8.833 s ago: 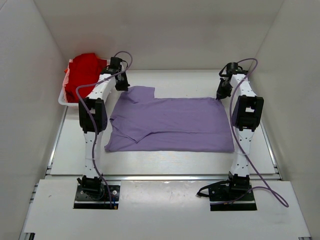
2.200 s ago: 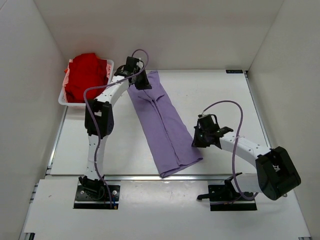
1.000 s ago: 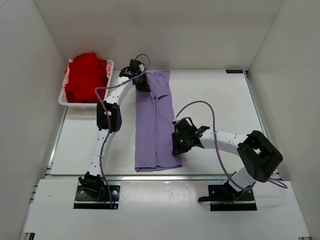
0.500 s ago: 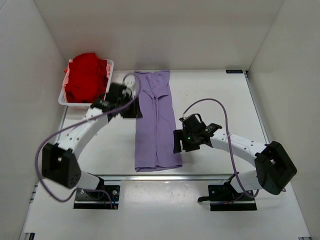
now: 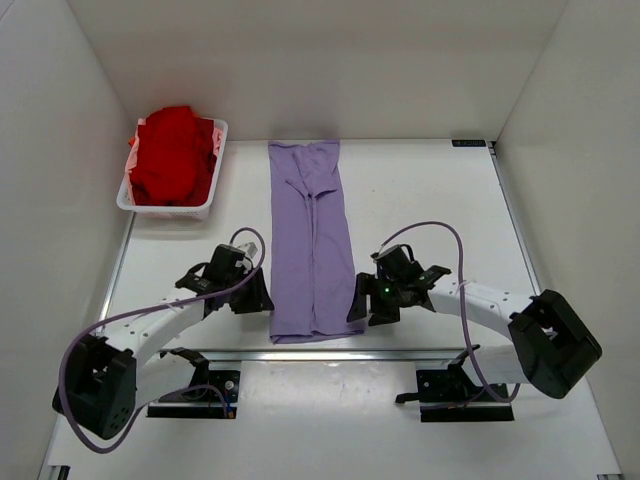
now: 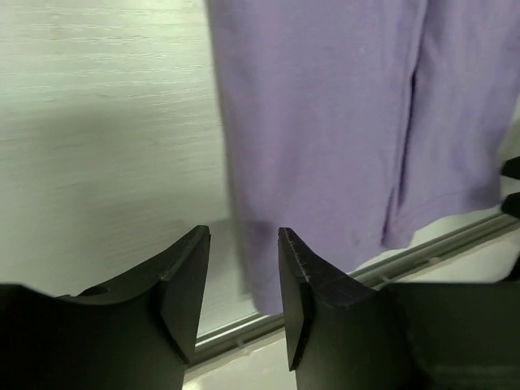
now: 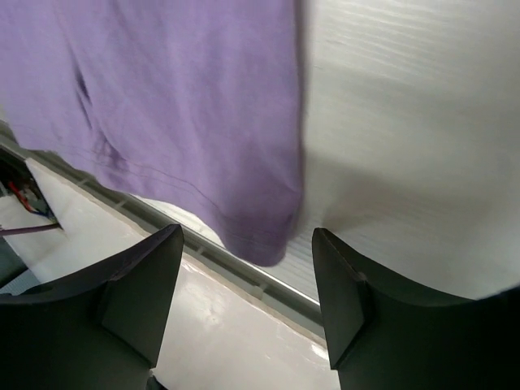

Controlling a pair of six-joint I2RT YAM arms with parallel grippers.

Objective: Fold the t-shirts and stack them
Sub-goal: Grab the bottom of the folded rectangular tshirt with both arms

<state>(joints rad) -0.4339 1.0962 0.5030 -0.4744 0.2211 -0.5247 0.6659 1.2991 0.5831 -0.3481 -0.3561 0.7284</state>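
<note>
The lavender t-shirt [image 5: 310, 240] lies flat on the table, folded lengthwise into a long narrow strip from the back edge towards me. The red t-shirt [image 5: 172, 160] sits bunched in the white tray [image 5: 165, 207] at the back left. My left gripper [image 5: 260, 298] is low beside the strip's near left corner, open and empty. In the left wrist view the left gripper [image 6: 244, 236] frames the lavender hem [image 6: 325, 122]. My right gripper [image 5: 359, 304] is at the near right corner, open and empty. The right wrist view has the right gripper [image 7: 248, 236] just short of the lavender corner [image 7: 187, 97].
A metal rail [image 5: 320, 352] runs along the table's near edge just below the shirt's hem. White walls enclose the table on the left, right and back. Purple cables loop off both arms.
Both grippers have opened and let go of the lavender shirt. The left arm swung from the strip's far end down to its near left corner. The right gripper shifted nearer.
</note>
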